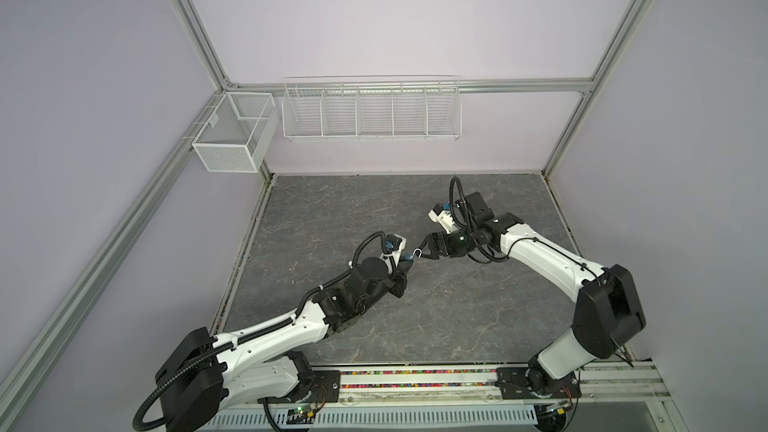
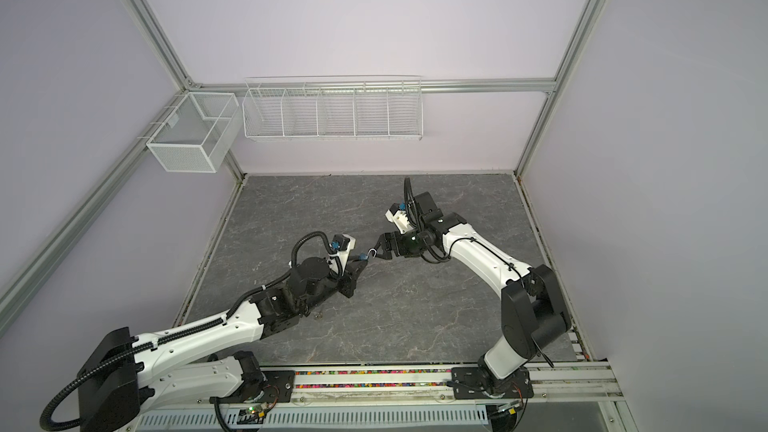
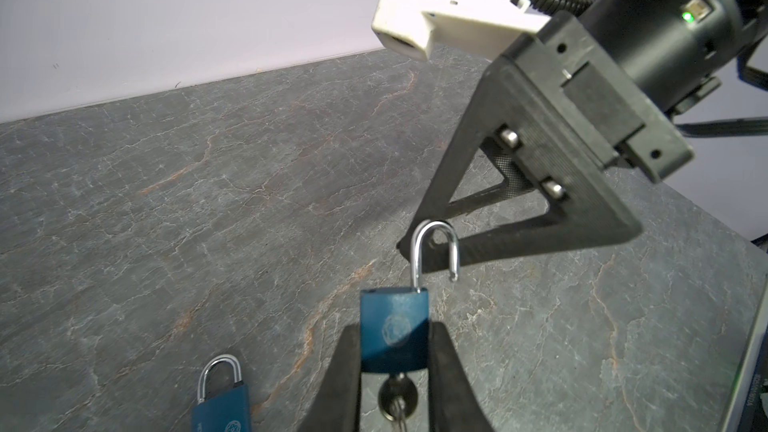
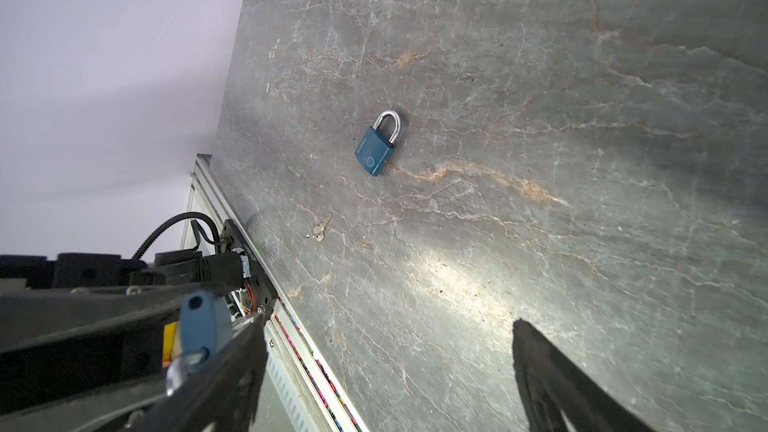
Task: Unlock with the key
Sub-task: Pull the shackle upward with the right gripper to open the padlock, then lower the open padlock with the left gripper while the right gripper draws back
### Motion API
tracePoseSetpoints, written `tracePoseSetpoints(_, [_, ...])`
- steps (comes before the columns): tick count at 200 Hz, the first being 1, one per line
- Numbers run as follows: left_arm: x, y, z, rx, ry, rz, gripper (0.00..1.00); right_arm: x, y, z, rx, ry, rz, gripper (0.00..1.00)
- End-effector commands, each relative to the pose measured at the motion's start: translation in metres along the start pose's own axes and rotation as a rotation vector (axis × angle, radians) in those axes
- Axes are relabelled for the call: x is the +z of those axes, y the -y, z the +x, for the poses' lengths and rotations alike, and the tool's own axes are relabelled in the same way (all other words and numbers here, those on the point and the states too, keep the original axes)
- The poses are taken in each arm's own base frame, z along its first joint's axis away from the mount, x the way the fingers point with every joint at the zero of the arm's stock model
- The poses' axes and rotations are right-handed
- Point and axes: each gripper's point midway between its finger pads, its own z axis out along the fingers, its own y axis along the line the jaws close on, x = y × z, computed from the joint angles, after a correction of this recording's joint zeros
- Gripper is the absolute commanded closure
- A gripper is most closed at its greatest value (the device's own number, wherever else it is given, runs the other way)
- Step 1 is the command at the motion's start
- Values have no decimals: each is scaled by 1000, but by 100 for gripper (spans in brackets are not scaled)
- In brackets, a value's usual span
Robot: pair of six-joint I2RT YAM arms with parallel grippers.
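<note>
L jaws clamp the body of a blue padlock [image 3: 392, 317], held up off the grey stone-look worktop [image 1: 457, 305] near its centre. The key [image 3: 397, 396] sits in the underside, betw. the two fingers. The shackle [image 3: 415, 259] is sprung, w/ one leg seated and the other clear of the body.

R jaws gape wide, facing the lock. One fingertip sits right at the shackle loop, and contact can't be called from the room. In both top views the two arms meet tip to tip, L arm [image 1: 266, 334] reaching from the front rail and R arm [image 2: 478, 255] bent in from the right side.

Further out, a 2nd blue padlock [image 4: 374, 151] lies flat on the worktop, shackle shut. A loose key [image 4: 320, 228] lies near it, apart. On the back wall hang a long white wire rack [image 1: 370, 135] and, in the corner, a small mesh basket [image 1: 226, 155].
</note>
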Motion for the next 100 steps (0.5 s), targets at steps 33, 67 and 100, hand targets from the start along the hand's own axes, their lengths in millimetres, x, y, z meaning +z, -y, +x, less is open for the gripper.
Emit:
tracePoseSetpoints(33, [9, -20, -4, -71, 9, -131, 100, -30, 8, 1, 18, 79, 109, 6])
tracePoseSetpoints(67, [27, -30, 5, -96, -61, -231, 100, -60, 14, -4, 58, 175, 226, 3])
tracePoseSetpoints(100, [46, -53, 15, -154, -167, -451, 100, -88, -10, -6, 70, 291, 164, 9])
